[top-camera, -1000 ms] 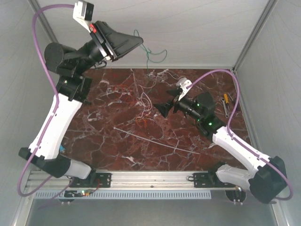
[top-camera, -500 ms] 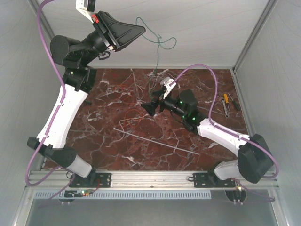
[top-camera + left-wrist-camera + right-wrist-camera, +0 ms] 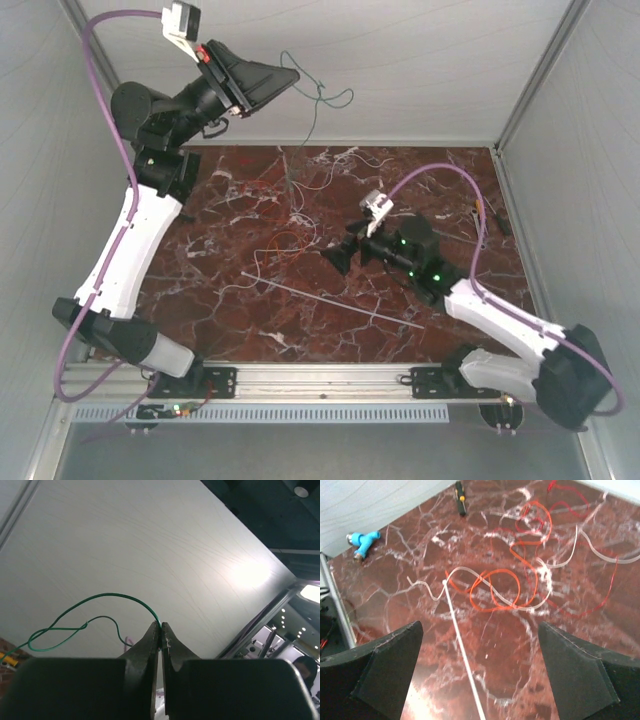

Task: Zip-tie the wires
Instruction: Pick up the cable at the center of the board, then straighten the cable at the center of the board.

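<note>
Wires [image 3: 496,591] red-orange and white, loosely curled, left claw [image 3: 160,626] pinching green wire [image 3: 115,595], right claw [image 3: 480,626] apart

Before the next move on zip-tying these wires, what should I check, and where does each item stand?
1. Left gripper pinching the green wire: ok.
2. Right gripper open: ok.
3. Zip tie lying free, ungripped: ok.
4. Orange wires gathered into one bundle: not ok, they lie in loose loops.
5. Zip tie wrapped around the wires: not ok, it lies straight.
6. Green wire untangled from the rest: cannot tell.
</note>
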Robot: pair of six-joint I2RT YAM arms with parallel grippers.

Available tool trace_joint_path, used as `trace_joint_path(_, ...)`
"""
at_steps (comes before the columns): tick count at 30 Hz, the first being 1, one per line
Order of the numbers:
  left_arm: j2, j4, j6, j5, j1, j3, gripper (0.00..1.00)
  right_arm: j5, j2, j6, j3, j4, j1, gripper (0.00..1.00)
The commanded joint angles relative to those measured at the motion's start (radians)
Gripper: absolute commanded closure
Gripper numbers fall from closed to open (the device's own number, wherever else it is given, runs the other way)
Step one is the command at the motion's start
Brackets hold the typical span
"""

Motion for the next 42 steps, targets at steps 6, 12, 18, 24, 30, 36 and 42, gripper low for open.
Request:
trace_joint_path(6,-0.104,0.156,-0.084,0.042,0.013,-0.284,1.00,0.052,-0.370,0.124,-0.109,-0.240,-0.002,0.02)
trace_joint_path(12,-0.142,0.237,-0.179,0.017,0.005,-0.351,1.00,0.100,-0.375,0.180,-0.104,-0.112,0.012,0.02)
trace_joint_path(18,-0.172,0.221,-0.169,-0.015,-0.027,-0.363,1.00,0.130,-0.217,0.196,-0.014,0.041,0.035,0.02)
trace_joint_path(24,-0.192,0.201,-0.141,-0.044,-0.051,-0.358,1.00,0.195,-0.050,0.308,0.070,0.170,0.038,0.03)
trace_joint_path(30,-0.193,0.182,-0.117,-0.053,-0.053,-0.334,1.00,0.168,0.060,0.579,0.125,0.237,0.008,0.10)
trace_joint_path(36,-0.190,0.185,-0.111,-0.055,-0.053,-0.324,1.00,0.173,0.079,0.754,0.103,0.260,-0.019,0.20)
trace_joint_path(42,-0.190,0.196,-0.114,-0.052,-0.053,-0.320,1.00,0.217,0.088,0.820,0.111,0.197,-0.023,0.31)
